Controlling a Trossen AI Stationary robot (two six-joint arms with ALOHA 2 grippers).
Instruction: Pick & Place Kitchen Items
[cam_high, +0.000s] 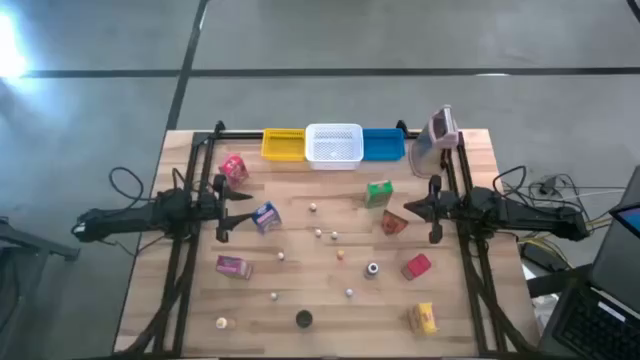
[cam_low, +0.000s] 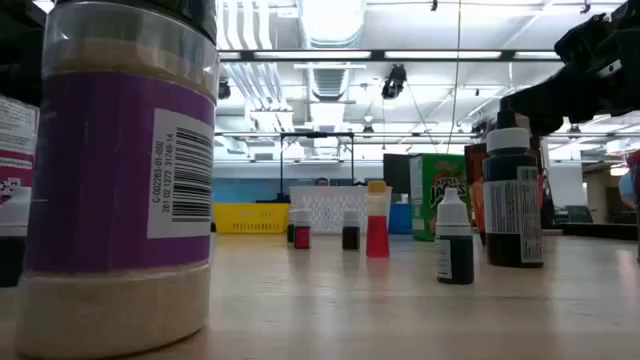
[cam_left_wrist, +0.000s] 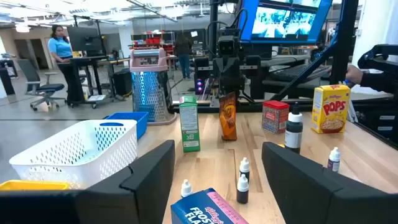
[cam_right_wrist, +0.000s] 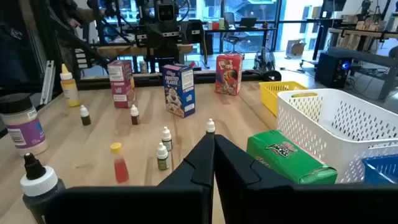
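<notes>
Three bins in a row at the far edge of the bench (cam_high: 300, 290): one yellow bin (cam_high: 283, 145), one white bin (cam_high: 334, 145) as landmark, one blue bin (cam_high: 383, 145). Just past the blue one, a pink-grey upright device (cam_high: 440, 130).

Seven small boxes scattered on the arms' side of the white bin: green box (cam_high: 379, 193) nearest it, brown box (cam_high: 393, 222), red box (cam_high: 417, 266), yellow box (cam_high: 423, 318), blue box (cam_high: 265, 217), two pink boxes (cam_high: 233, 167) (cam_high: 234, 266). Among them, roughly a dozen tiny bottles and jars; exact count uncertain.

Left pincer (cam_high: 222, 205) well left of the white bin, spread, hovering beside the blue box, holding nothing. Right pincer (cam_high: 408, 209) right of the white bin, pressed together, empty, near the brown box.
</notes>
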